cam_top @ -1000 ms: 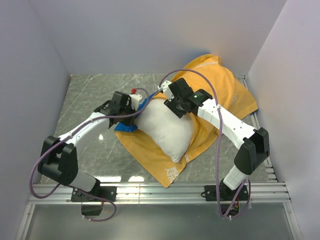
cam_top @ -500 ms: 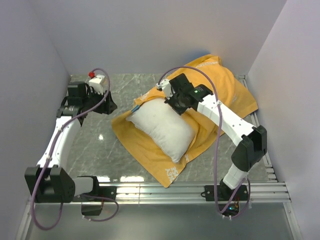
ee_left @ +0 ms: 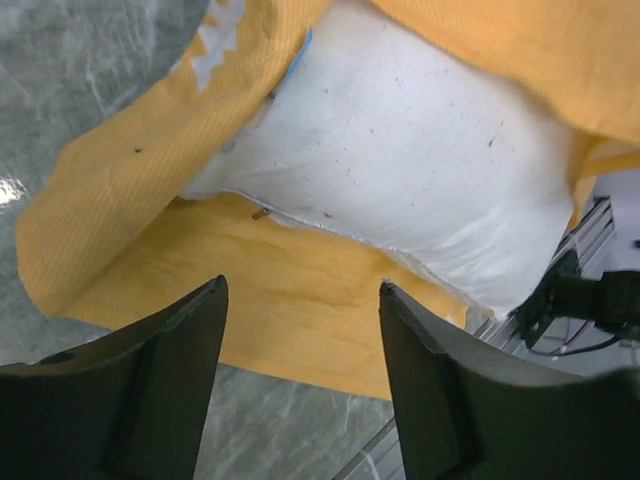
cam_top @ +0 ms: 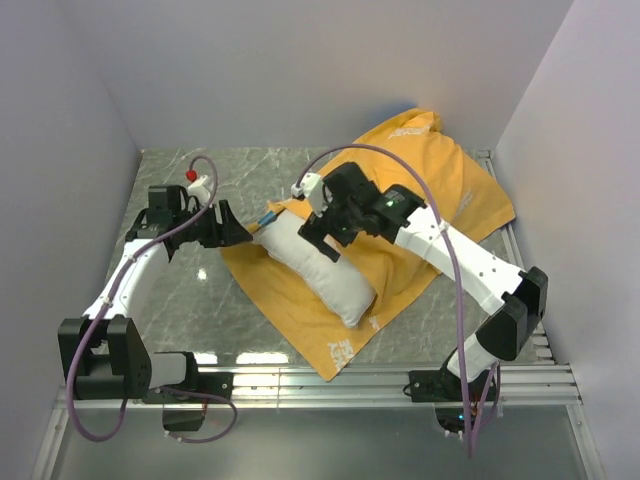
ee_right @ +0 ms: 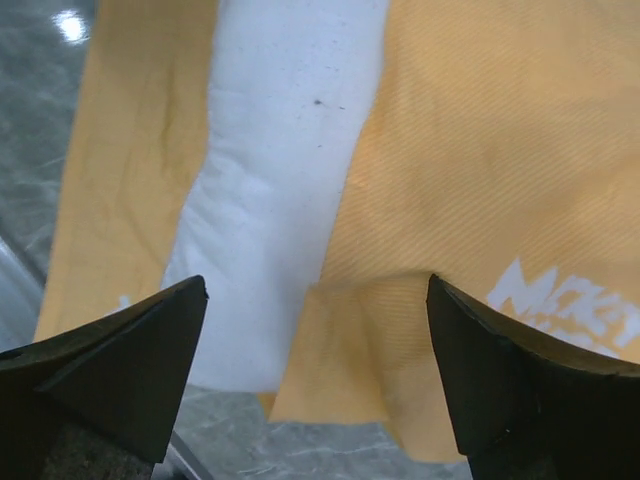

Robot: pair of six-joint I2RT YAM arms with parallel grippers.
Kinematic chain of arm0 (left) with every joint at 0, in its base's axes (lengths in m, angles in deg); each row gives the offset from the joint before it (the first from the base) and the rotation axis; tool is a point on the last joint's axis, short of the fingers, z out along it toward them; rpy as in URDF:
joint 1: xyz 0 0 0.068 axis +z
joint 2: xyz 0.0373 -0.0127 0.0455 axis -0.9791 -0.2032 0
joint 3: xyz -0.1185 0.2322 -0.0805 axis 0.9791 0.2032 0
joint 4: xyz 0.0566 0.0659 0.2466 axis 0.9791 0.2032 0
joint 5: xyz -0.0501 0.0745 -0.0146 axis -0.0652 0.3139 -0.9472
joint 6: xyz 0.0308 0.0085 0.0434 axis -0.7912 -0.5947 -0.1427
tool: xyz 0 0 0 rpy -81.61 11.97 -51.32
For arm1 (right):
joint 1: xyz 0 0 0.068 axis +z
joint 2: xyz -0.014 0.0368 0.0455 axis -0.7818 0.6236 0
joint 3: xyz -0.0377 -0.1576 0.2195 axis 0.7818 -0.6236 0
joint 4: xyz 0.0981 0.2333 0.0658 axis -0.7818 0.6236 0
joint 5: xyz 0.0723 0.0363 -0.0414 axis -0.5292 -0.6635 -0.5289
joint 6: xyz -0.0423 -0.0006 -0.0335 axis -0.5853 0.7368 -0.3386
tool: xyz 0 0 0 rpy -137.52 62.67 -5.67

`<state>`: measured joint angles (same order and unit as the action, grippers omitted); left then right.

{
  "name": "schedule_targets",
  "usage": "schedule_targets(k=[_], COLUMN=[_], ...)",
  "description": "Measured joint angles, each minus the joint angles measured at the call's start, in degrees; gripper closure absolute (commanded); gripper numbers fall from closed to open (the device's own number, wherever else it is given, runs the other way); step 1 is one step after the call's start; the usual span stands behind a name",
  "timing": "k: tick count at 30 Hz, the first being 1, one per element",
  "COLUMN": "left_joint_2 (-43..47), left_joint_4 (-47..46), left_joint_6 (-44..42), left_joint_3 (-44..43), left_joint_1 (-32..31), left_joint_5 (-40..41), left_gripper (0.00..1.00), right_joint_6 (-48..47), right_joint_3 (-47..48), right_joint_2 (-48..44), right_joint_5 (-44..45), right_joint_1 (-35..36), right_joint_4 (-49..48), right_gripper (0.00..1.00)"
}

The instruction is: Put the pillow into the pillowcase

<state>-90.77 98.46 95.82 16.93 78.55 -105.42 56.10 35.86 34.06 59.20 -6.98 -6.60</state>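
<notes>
1. Pillow [cam_top: 322, 268]: white, plump, lies diag. across mid worktop [cam_top: 170, 290], on top of the pillowcase [cam_top: 450, 190]. One end points twd the near rail [cam_top: 320, 380], the other twd the L arm.
2. Pillowcase: orange-yellow face up, spread under the pillow and out to the far-right corner, rumpled there. White lettering [ee_right: 560, 300] shows on it, also at its near corner in the top view.
3. L wrist view: orange cloth lies below the pillow and laps over its upper edge too. Can't tell if that end sits inside the case or the cloth is just folded over it.
4. L gripper [cam_top: 240, 234]: raised, at the pillowcase's left edge, just beside the pillow's far end. Fingers [ee_left: 160, 390] apart, nothing btwn them. Cloth and pillow lie ahead of the tips, no contact seen.
5. R gripper [cam_top: 318, 240]: above the pillow's far half, pointing down. Fingers [ee_right: 110, 370] wide apart, nothing held. Its wrist view shows the white pillow as a strip btwn them, w/ orange cloth on both sides; the right-hand piece seems to lap over the pillow's edge.
6. Rest: worktop is grey, marbled; pale walls round it; purple cables [cam_top: 440, 290] run along both arms.
</notes>
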Motion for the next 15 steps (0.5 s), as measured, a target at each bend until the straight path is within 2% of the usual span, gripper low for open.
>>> schedule_targets(k=[5, 10, 15], left_joint_2=[0.7, 3.1, 3.6], left_joint_4=[-2.4, -4.1, -6.0], left_joint_6=[3.1, 6.8, 9.8], left_joint_3=[0.0, 0.0, 0.0], left_joint_1=[3.3, 6.9, 11.8], left_joint_5=[-0.4, -1.6, -3.2], left_gripper=[0.25, 0.22, 0.18], right_joint_6=[4.0, 6.1, 6.5], right_joint_3=[-1.5, 0.7, 0.7], right_joint_2=[1.9, 9.3, 16.9], right_joint_5=[15.6, 29.2, 36.7], right_joint_1=[9.0, 17.6, 21.7], right_joint_4=[-6.2, -9.7, -10.1], right_gripper=[0.00, 0.00, 0.00])
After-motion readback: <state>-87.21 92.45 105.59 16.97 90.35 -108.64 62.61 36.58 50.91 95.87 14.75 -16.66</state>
